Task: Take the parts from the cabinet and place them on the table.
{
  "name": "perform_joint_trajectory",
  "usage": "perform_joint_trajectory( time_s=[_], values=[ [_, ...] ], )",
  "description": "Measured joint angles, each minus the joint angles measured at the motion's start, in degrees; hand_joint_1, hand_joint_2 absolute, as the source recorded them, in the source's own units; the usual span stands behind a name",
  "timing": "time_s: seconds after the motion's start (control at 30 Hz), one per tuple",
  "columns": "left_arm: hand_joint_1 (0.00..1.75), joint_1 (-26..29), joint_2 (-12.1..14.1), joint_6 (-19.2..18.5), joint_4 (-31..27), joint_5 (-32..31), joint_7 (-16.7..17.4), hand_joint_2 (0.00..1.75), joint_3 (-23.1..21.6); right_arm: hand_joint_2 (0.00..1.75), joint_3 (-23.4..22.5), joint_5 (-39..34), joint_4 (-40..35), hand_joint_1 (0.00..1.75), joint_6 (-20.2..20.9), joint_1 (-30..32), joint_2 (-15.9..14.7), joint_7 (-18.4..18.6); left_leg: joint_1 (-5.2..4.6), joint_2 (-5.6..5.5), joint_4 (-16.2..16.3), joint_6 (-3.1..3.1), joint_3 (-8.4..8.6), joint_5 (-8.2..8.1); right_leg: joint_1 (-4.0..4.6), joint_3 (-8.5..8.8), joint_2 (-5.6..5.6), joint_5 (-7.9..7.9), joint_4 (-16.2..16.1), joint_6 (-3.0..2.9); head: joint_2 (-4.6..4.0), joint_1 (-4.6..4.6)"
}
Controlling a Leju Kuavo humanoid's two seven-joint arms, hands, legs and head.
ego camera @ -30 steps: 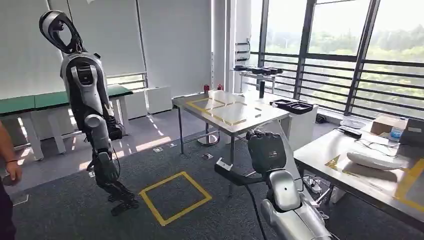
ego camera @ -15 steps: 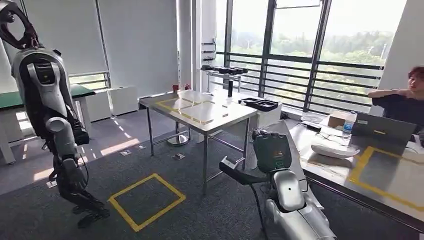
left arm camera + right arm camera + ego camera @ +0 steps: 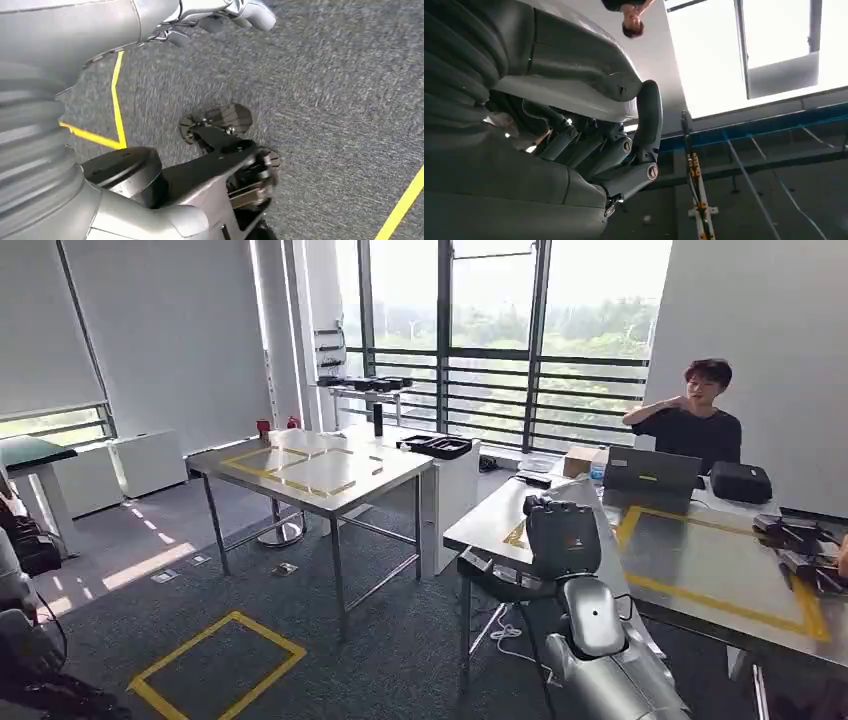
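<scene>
In the head view my right hand (image 3: 562, 535) is raised in front of me, at the near corner of a steel table (image 3: 700, 565) marked with a yellow tape rectangle. It grips a large pale grey shell-like part (image 3: 492, 578). The right wrist view shows the right hand (image 3: 624, 150) with its dark fingers curled in close. My left hand (image 3: 220, 15) hangs over grey carpet with nothing in it and its fingers loosely apart. The cabinet is out of sight.
A second steel table (image 3: 310, 465) with yellow tape stands ahead on the left, and black trays (image 3: 438, 446) sit on a white unit behind it. A person (image 3: 692, 420) sits behind a laptop (image 3: 650, 472). Another robot (image 3: 22, 625) is at the left edge. A yellow square (image 3: 215, 665) marks the floor.
The whole view has swung to the right: the other robot slid to the left edge and the seated person and near table came into view. My right hand keeps hold of the pale grey shell-like part.
</scene>
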Motion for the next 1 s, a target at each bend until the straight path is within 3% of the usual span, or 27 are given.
perform_joint_trajectory(
  time_s=[0.03, 0.07, 0.17, 0.2, 0.23, 0.27, 0.3, 0.37, 0.4, 0.43, 0.5, 0.53, 0.57, 0.6, 0.7, 0.73, 0.77, 0.8, 0.87, 0.9, 0.93, 0.97, 1.0],
  values=[
    [0.0, 0.01, 0.02, 0.0, 0.02, 0.0, 0.0, 1.75, 0.0, 1.75, 0.0, 0.0, 0.0, 1.75, 0.02, -0.02, -0.06, 0.0, 0.49, -2.12, -4.22, -0.26, 1.84, 1.15, -0.18, -0.17, 0.64, -0.23, 0.38, 0.42, 0.0, -0.02],
    [0.0, -0.01, -0.04, 0.0, 0.11, 0.0, -0.02, 1.75, 0.0, 1.75, 0.0, -0.04, 0.0, 1.75, 0.0, -0.21, -0.13, 0.0, 0.52, -4.54, -5.37, -0.37, 2.48, -0.03, 0.0, -0.83, 1.32, -0.39, 0.92, 0.98, 0.0, -0.04],
    [0.0, 0.01, -0.02, 0.0, 0.09, 0.0, -0.02, 1.75, 0.0, 1.75, 0.0, -0.13, 0.0, 1.75, 0.13, -0.02, -0.83, 0.0, 0.0, -2.51, -4.86, 1.07, 2.26, 0.25, -0.56, -1.56, 3.36, 0.58, 0.32, 2.46, 0.0, 0.0],
    [0.0, -0.06, -0.11, 0.0, 0.11, 0.0, -0.04, 1.75, 0.0, 1.75, 0.0, -0.13, 0.0, 1.75, 0.13, 0.06, -1.14, 0.0, 0.25, -1.81, -5.22, 1.63, 2.34, 0.58, -0.56, -1.73, 4.01, 0.76, 0.17, 2.83, 0.0, 0.02],
    [0.0, -0.18, -0.07, 0.02, 0.02, 0.0, -0.04, 1.75, 0.0, 1.75, 0.0, -0.17, 0.0, 1.75, 0.07, 0.06, -1.42, -0.02, 0.34, -1.01, -5.46, 2.06, 2.35, 0.83, -0.42, -1.87, 1.39, 0.35, 0.83, 2.76, 0.0, 0.04],
    [0.0, -0.15, -0.09, 0.04, 0.0, 0.0, -0.15, 1.75, 0.0, 1.75, 0.0, -0.28, 0.0, 1.75, 0.04, -0.11, -1.62, 0.0, 0.23, -0.44, -5.54, 2.45, 2.31, 0.87, 0.01, -3.06, -1.97, -1.3, 3.15, 2.83, 0.0, 0.33],
    [0.0, 0.03, -0.07, 0.04, 0.02, 0.0, -0.2, 1.75, 0.0, 1.75, 0.0, -0.41, 0.0, 1.75, -0.04, -0.18, -1.6, -0.06, 0.02, 0.2, -5.54, 2.71, 2.27, 0.83, 0.03, -4.99, -3.58, -3.43, 7.15, 3.0, 0.0, 0.35],
    [0.0, 0.27, -0.02, 0.04, 0.02, 0.0, -0.22, 1.75, 0.0, 1.75, 0.0, -0.53, 0.0, 1.75, -0.07, 0.32, -1.59, -0.2, -0.27, 1.82, -5.52, 2.94, 2.22, 0.69, 0.01, -9.25, -4.68, -7.07, 16.11, 3.04, 0.0, 0.37],
    [0.0, 0.31, 0.02, 0.04, 0.02, 0.0, -0.28, 1.75, 0.0, 1.75, 0.0, -0.57, 0.02, 1.75, -0.09, 0.61, -1.66, -0.2, -0.34, 2.59, -5.5, 2.99, 2.21, 0.66, 0.01, -10.32, -4.75, -7.35, 18.3, 3.0, 0.0, 0.37],
    [0.0, 0.32, 0.02, 0.04, 0.02, 0.0, -0.37, 1.75, 0.0, 1.75, 0.0, -0.63, 0.02, 1.75, -0.13, 0.85, -1.75, -0.2, -0.44, 3.38, -5.5, 3.04, 2.23, 0.6, 0.03, -9.9, -4.77, -6.29, 17.43, 2.85, 0.0, 0.39],
    [0.0, 0.28, 0.02, 0.04, 0.02, -0.02, -0.44, 1.75, 0.0, 1.75, 0.0, -0.72, 0.02, 1.75, -0.22, 0.82, -1.81, -0.37, -0.56, 4.83, -5.48, 3.01, 2.41, 0.39, 0.23, -5.48, -5.49, -2.17, 9.28, 2.32, 0.0, 0.39],
    [0.0, 0.27, 0.0, 0.04, 0.02, -0.02, -0.5, 1.75, 0.0, 1.75, 0.0, -0.74, 0.02, 1.75, -0.26, 0.64, -1.81, -0.5, -0.6, 5.49, -5.48, 2.86, 2.61, 0.23, 0.5, -2.45, -6.89, -0.15, 3.93, 1.96, 0.0, 0.42],
    [0.0, 0.24, 0.0, 0.04, 0.02, -0.02, -0.55, 1.75, 0.0, 1.75, 0.0, -0.74, 0.02, 1.75, -0.33, 0.45, -1.81, -0.68, -0.76, 6.11, -5.51, 2.6, 2.76, 0.07, 1.31, -0.96, -10.08, -0.77, 0.67, 1.27, 0.0, 0.39],
    [0.0, 0.19, 0.0, 0.04, 0.02, -0.02, -0.61, 1.75, 0.0, 1.75, 0.0, -0.76, 0.02, 1.75, -0.39, 0.32, -1.79, -0.83, -0.99, 6.49, -5.53, 2.25, 2.75, -0.07, 1.28, -0.85, -10.01, -0.32, 0.39, 1.06, 0.0, 0.33],
    [0.0, 0.12, -0.18, 0.04, 0.02, -0.02, -0.63, 1.75, -0.02, 1.75, 0.0, -0.81, 0.02, 1.75, -0.52, 0.31, -2.32, -1.03, -0.78, 8.38, -5.86, 1.29, 3.45, -0.24, 1.77, -1.12, -7.76, -0.28, 0.38, 0.32, 0.0, 0.35],
    [0.0, 0.03, -0.2, 0.07, 0.0, -0.02, -0.63, 1.75, -0.02, 1.75, 0.0, -0.81, -0.02, 1.75, -0.57, 0.32, -2.36, -1.03, -0.81, 8.19, -5.82, 0.84, 3.55, -0.58, 1.05, -0.46, -7.08, 0.1, -0.22, -0.1, 0.0, 0.33],
    [0.0, -0.1, -0.18, 0.07, 0.02, -0.04, -0.68, 1.75, -0.04, 1.75, 0.0, -0.81, -0.02, 1.75, -0.7, 0.12, -2.21, -1.05, -0.53, 4.4, -4.25, 0.57, 2.93, -1.71, 0.79, -0.3, -6.51, 0.13, -0.44, -0.27, 0.0, 0.33],
    [0.0, -0.09, -0.18, 0.07, 0.02, -0.04, -0.7, 1.75, -0.07, 1.75, 0.0, -0.83, -0.02, 1.75, -0.7, 0.02, -2.21, -1.05, -0.49, 2.38, -0.68, 0.47, 1.35, -3.69, 0.65, -0.31, -5.93, 0.21, -0.43, -0.59, 0.0, 0.24],
    [0.0, 0.26, -0.18, 0.07, 0.04, -0.04, -0.59, 1.75, -0.07, 1.75, 0.0, -0.87, -0.02, 1.75, -0.68, 0.4, -1.99, -1.2, -0.46, 1.09, 8.43, 0.13, -3.19, -7.37, 0.61, -0.33, -4.36, 0.14, -0.41, -0.78, 0.0, 0.13],
    [0.0, 0.4, -0.13, 0.09, 0.04, -0.04, -0.61, 1.75, -0.07, 1.75, 0.0, -0.85, 0.0, 1.75, -0.66, 0.68, -1.92, -1.22, -0.46, 1.01, 11.28, 0.05, -4.85, -7.84, 0.61, -0.34, -3.48, 0.14, -0.35, -0.77, 0.0, 0.13],
    [0.0, 0.46, -0.13, 0.09, 0.04, -0.04, -0.61, 1.75, -0.07, 1.75, 0.0, -0.87, 0.0, 1.75, -0.66, 0.92, -1.92, -1.2, -0.46, 0.99, 11.45, 0.04, -5.28, -6.94, 0.59, -0.32, -2.63, 0.13, -0.28, -0.76, 0.0, 0.11],
    [0.0, 0.46, -0.13, 0.11, 0.04, -0.04, -0.59, 1.75, -0.07, 1.75, 0.0, -0.9, 0.0, 1.75, -0.66, 0.98, -1.92, -1.2, -0.43, 0.94, 9.01, 0.07, -4.53, -4.75, 0.52, -0.34, -1.76, 0.13, -0.17, -0.74, 0.0, 0.11],
    [0.0, 0.46, -0.11, 0.11, 0.04, -0.04, -0.61, 1.75, -0.07, 1.75, 0.0, -0.9, 0.0, 1.75, -0.66, 0.96, -1.92, -1.2, -0.35, 0.68, 4.52, 0.12, -2.59, -1.93, 0.41, -0.33, -0.87, 0.07, 0.01, -0.62, 0.0, 0.11]
  ],
)
